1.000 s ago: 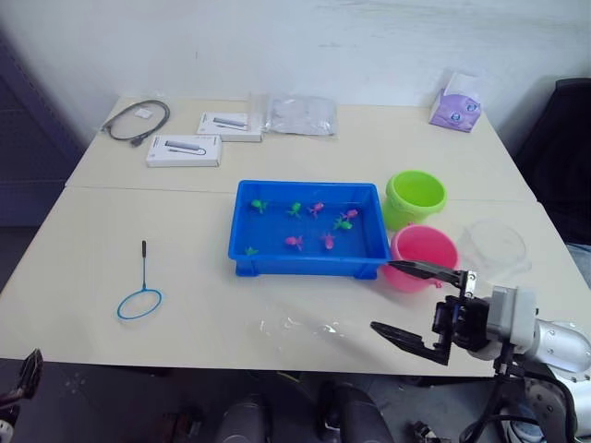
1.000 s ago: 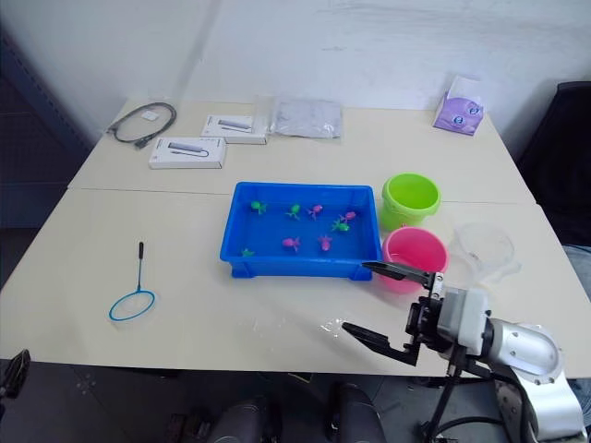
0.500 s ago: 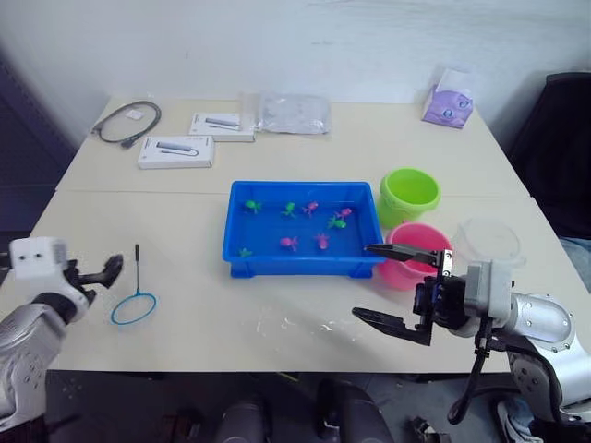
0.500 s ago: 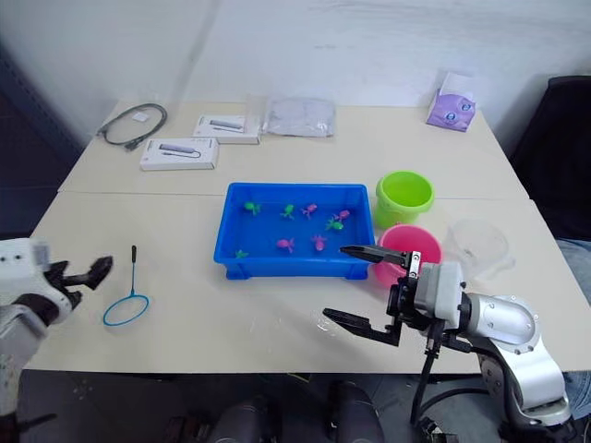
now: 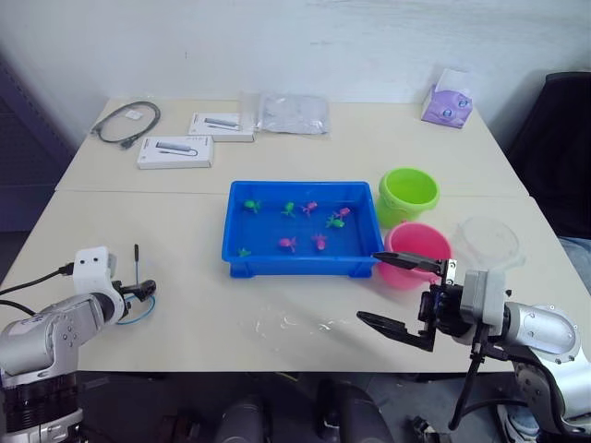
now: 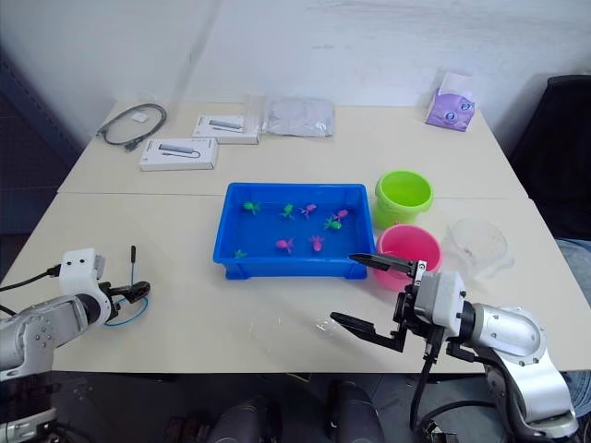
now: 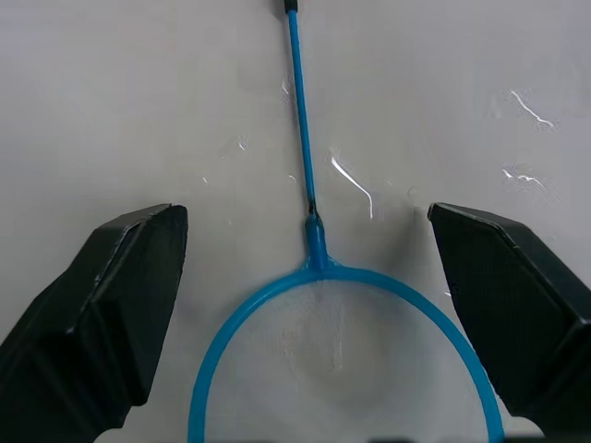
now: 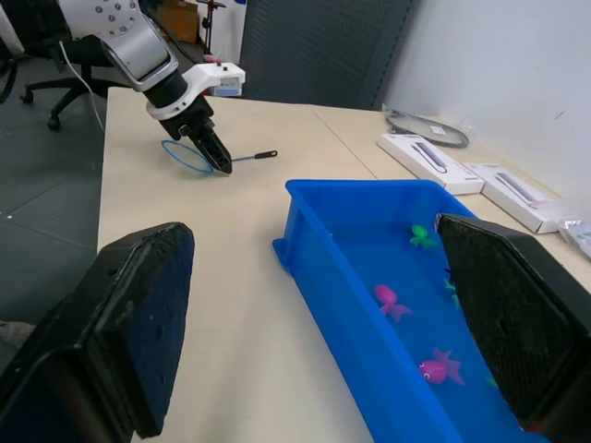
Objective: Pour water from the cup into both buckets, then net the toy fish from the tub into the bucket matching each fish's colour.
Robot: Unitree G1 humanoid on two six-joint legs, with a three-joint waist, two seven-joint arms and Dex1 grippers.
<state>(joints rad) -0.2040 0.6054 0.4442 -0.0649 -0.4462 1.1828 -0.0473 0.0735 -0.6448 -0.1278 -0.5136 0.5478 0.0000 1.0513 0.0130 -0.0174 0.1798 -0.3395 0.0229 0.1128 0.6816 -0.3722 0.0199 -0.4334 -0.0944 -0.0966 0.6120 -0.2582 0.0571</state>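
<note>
The pouring looks finished, as a judgement: the cup stands upright on the table just right of the pink bucket, apparently empty, though water in either bucket cannot be made out. The netting has not begun: the fish, green and pink, all lie in the tub, and the green bucket behind the pink one shows no fish inside. The net lies flat on the table well left of the tub, handle pointing away from the robot. The left gripper is down at the hoop, its fingers spread wide to either side of the spot where handle meets hoop, not gripping it; whether a fingertip touches the table cannot be told. The right gripper hangs over the near table edge in front of the pink bucket, jaws wide apart and holding nothing. What is left is grasping the net and sorting every fish by colour.
</note>
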